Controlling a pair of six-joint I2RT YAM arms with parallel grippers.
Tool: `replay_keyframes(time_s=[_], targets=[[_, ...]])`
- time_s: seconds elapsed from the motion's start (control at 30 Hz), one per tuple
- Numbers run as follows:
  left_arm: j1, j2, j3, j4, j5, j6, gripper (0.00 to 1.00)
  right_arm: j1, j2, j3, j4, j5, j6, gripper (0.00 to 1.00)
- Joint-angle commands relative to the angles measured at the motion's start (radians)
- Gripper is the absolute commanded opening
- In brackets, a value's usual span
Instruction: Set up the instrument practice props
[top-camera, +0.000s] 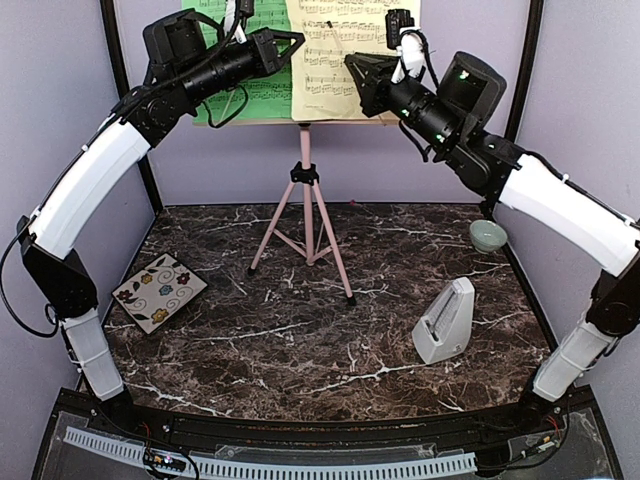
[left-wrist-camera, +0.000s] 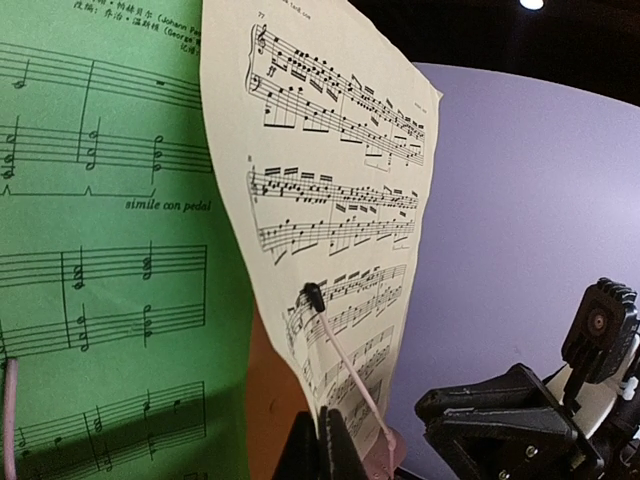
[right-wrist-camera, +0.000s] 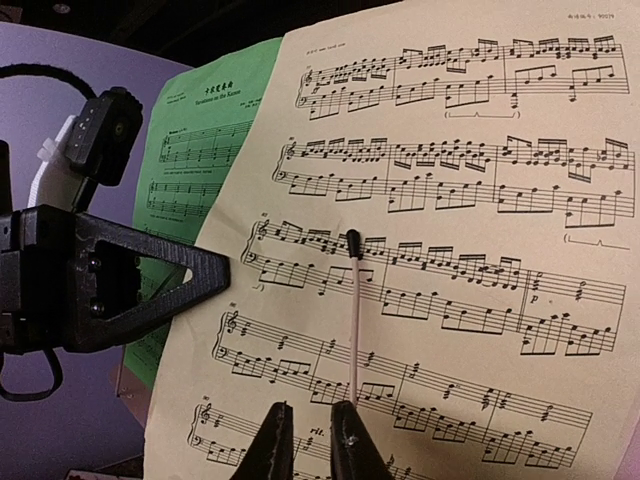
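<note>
Paper is the weak point. The pale yellow music sheet (right-wrist-camera: 450, 250) rises directly above the left pincer (left-wrist-camera: 325, 430), whose jaws are clenched tight, seemingly on the sheet's left edge, and the page bows away from the desk there. The green music sheet (left-wrist-camera: 100, 250) lies just to that pincer's left, partly behind the yellow one. The right pincer (right-wrist-camera: 310, 430) hovers in front of the yellow page, jaws narrowly parted and grasping nothing I can make out. A pink retaining wire (right-wrist-camera: 355, 310) presses the paper just above one of its fingers. The pink music stand (top-camera: 305, 200) runs down beneath both pincers, and the grey metronome (top-camera: 445, 320) sits far below the right one. A sideways pull from the clenched pincer could crease or tear the page under the wire, or drag the green sheet off. The right pincer could also snag the wire and rock the light tripod.
</note>
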Motion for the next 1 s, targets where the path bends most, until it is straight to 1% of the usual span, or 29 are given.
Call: replay_keyframes(time_s=[0.0,0.07,0.13,0.17,0.27,0.37,0.43,0.5,0.57,0.63,0.73,0.77,0.8,0.87,0.97], targets=[[-0.003,-0.008,0.033,-0.024,-0.064,0.07,0.01,0.002,-0.028,0.007,0.046,0.004,-0.006,0.16],[-0.003,-0.015,0.027,-0.026,-0.071,0.08,0.07,0.001,-0.029,0.005,0.051,0.001,-0.005,0.18],[-0.004,-0.021,0.026,-0.023,-0.06,0.084,0.19,0.002,-0.03,0.006,0.052,0.001,-0.004,0.18],[-0.003,-0.025,0.024,-0.019,-0.058,0.089,0.24,0.002,-0.031,0.007,0.052,0.001,-0.005,0.18],[-0.003,-0.043,0.01,-0.017,-0.057,0.092,0.33,0.001,-0.039,0.0,0.059,0.0,-0.003,0.21],[-0.003,-0.075,-0.026,-0.019,-0.066,0.104,0.44,0.002,-0.051,-0.01,0.063,-0.004,-0.003,0.27],[-0.003,-0.104,-0.063,-0.024,-0.08,0.111,0.51,0.003,-0.06,-0.017,0.066,-0.005,-0.003,0.32],[-0.003,-0.139,-0.105,-0.027,-0.105,0.116,0.59,0.002,-0.068,-0.021,0.063,-0.002,-0.002,0.39],[-0.003,-0.172,-0.146,-0.032,-0.126,0.125,0.71,0.002,-0.078,-0.024,0.058,-0.002,0.0,0.42],[-0.004,-0.202,-0.179,-0.044,-0.126,0.136,0.8,0.002,-0.09,-0.028,0.049,-0.006,0.002,0.5],[-0.009,-0.23,-0.194,-0.091,-0.124,0.157,0.95,0.002,-0.11,-0.033,0.028,0.0,0.013,0.66],[-0.012,-0.236,-0.194,-0.113,-0.127,0.163,0.98,0.001,-0.118,-0.039,0.02,0.005,0.016,0.71],[-0.013,-0.24,-0.192,-0.14,-0.135,0.168,0.99,0.001,-0.128,-0.044,0.011,0.009,0.018,0.76],[-0.016,-0.256,-0.196,-0.191,-0.156,0.173,0.99,-0.002,-0.15,-0.053,-0.015,0.014,0.023,0.81],[-0.017,-0.296,-0.25,-0.207,-0.168,0.173,0.99,-0.004,-0.184,-0.074,-0.059,0.018,0.032,0.88]])
